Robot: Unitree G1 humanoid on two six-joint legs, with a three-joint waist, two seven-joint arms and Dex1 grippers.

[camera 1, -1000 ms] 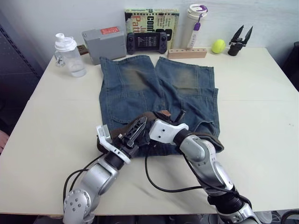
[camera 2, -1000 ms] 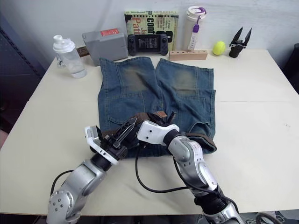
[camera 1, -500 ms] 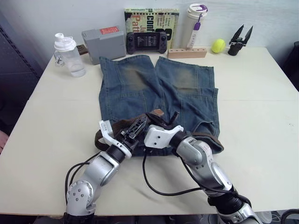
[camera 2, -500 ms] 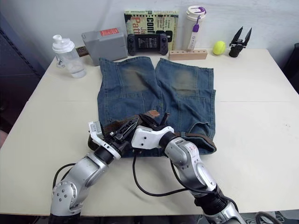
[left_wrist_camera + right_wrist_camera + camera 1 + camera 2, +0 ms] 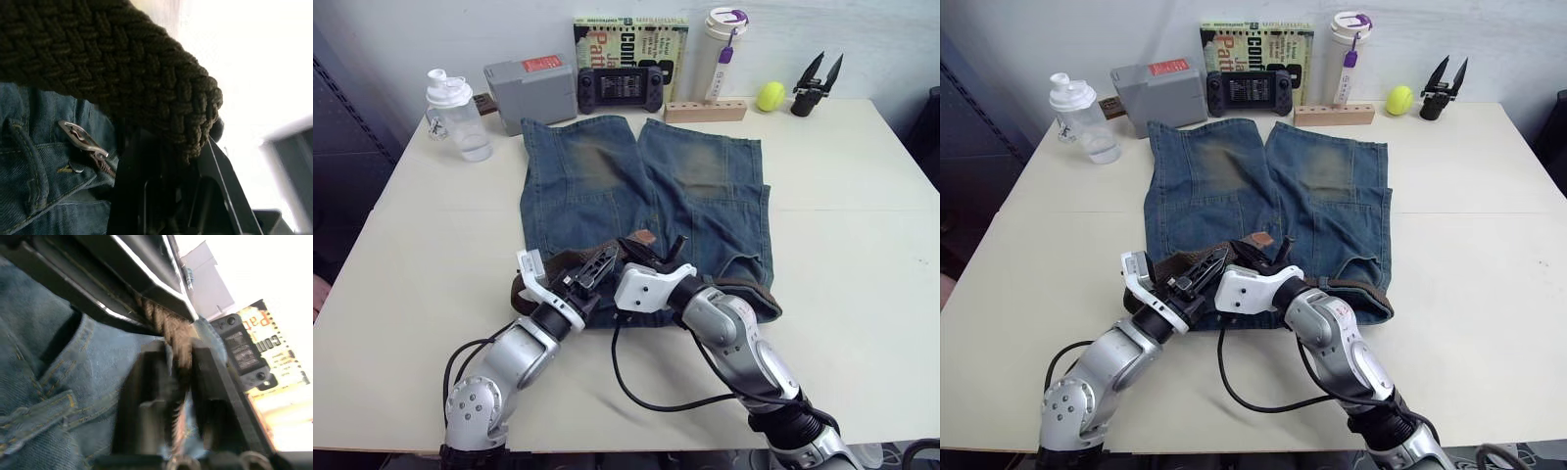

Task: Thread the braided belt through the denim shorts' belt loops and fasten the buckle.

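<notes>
Both our grippers meet at the shorts' (image 5: 646, 186) waistband, the right gripper (image 5: 178, 367) pinching the belt (image 5: 107, 63), which runs crosswise along it, while the left gripper (image 5: 597, 269) also clamps it.

- From the head, my two eye views looked forward and down over the whole table (image 5: 862, 215), sharing nearly the same scene.
- My left wrist view sat pressed against the braided belt (image 5: 112, 63).
- My right wrist view looked close along the belt over the denim shorts (image 5: 44, 367).
</notes>
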